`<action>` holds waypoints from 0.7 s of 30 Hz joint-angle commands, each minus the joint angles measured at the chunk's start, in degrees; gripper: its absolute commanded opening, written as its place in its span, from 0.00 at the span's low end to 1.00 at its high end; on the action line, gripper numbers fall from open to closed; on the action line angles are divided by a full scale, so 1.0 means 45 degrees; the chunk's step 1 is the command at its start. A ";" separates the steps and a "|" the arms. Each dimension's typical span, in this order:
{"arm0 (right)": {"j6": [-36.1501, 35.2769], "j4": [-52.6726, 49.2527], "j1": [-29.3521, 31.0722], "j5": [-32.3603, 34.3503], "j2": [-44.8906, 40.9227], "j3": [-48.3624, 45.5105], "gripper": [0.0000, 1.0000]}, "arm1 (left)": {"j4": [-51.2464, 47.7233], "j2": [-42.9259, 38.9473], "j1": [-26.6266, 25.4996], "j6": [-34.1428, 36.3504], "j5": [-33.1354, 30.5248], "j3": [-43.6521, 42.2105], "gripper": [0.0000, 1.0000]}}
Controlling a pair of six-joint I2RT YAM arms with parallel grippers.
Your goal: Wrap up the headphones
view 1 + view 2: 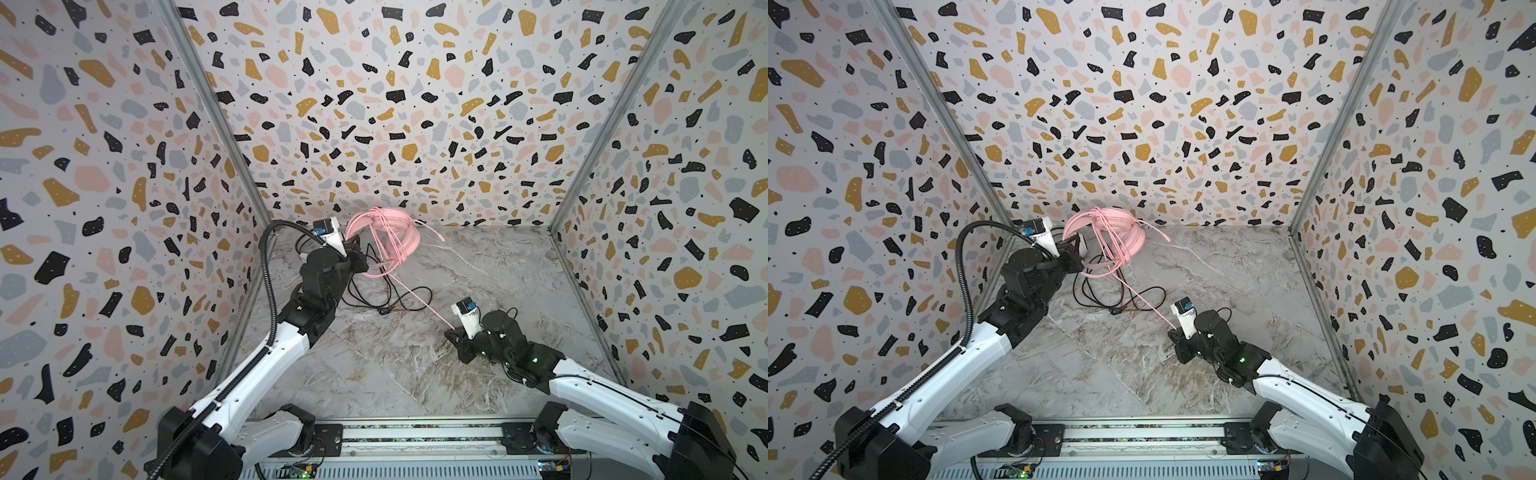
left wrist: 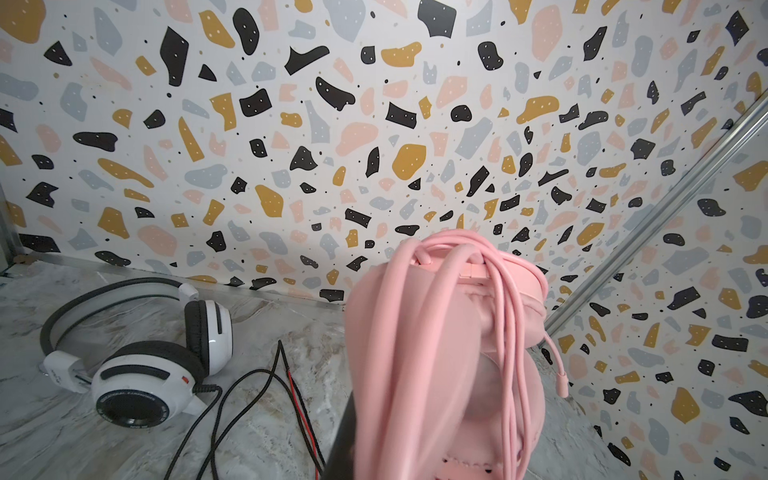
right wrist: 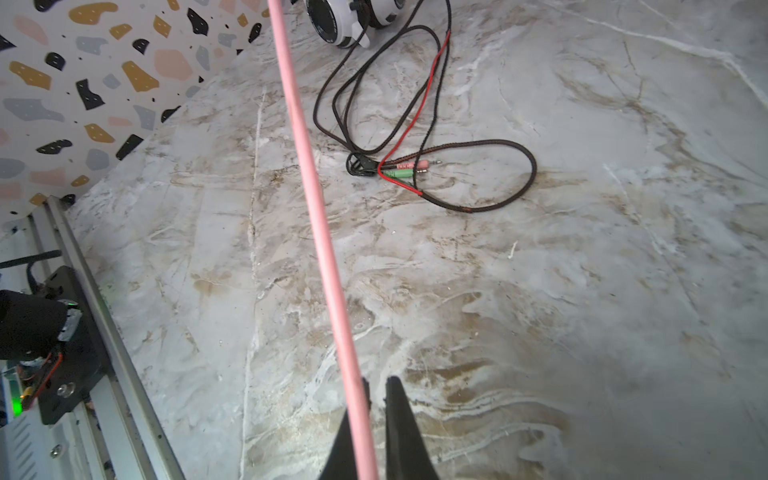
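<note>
The pink headphones (image 1: 388, 232) (image 1: 1115, 230) (image 2: 436, 332) hang above the back left of the table, with several loops of their pink cable wound over them. My left gripper (image 1: 356, 251) (image 1: 1074, 249) is shut on them from the left. A taut length of pink cable (image 1: 415, 297) (image 3: 316, 208) runs from them down to my right gripper (image 1: 451, 332) (image 1: 1173, 332) (image 3: 376, 384), which is shut on it low over the table's middle. The white and black headphones (image 2: 145, 361) (image 3: 345, 20) lie on the table near the left gripper, largely hidden in both top views.
The black cable (image 1: 374, 297) (image 3: 436, 124) lies in loose loops between the arms, ending in pink and green plugs (image 3: 411, 168). Patterned walls close in the left, back and right. A metal rail (image 1: 415, 436) runs along the front edge.
</note>
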 commanded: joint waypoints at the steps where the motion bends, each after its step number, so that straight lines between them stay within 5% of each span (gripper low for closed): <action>1: -0.0297 -0.1594 -0.0265 0.1288 -0.0384 0.0727 0.02 | 0.1820 -0.0900 0.0394 0.0466 -0.0523 -0.0013 0.00; 13: 0.0551 -0.2292 -0.2563 0.0967 -0.1071 0.1006 0.02 | 0.0952 -0.1845 0.0617 0.1360 -0.0632 -0.0358 0.00; 21: 0.0485 -0.2629 -0.2727 0.0140 -0.1575 0.1447 0.02 | 0.0300 -0.1711 0.0634 0.1952 -0.0989 -0.0425 0.00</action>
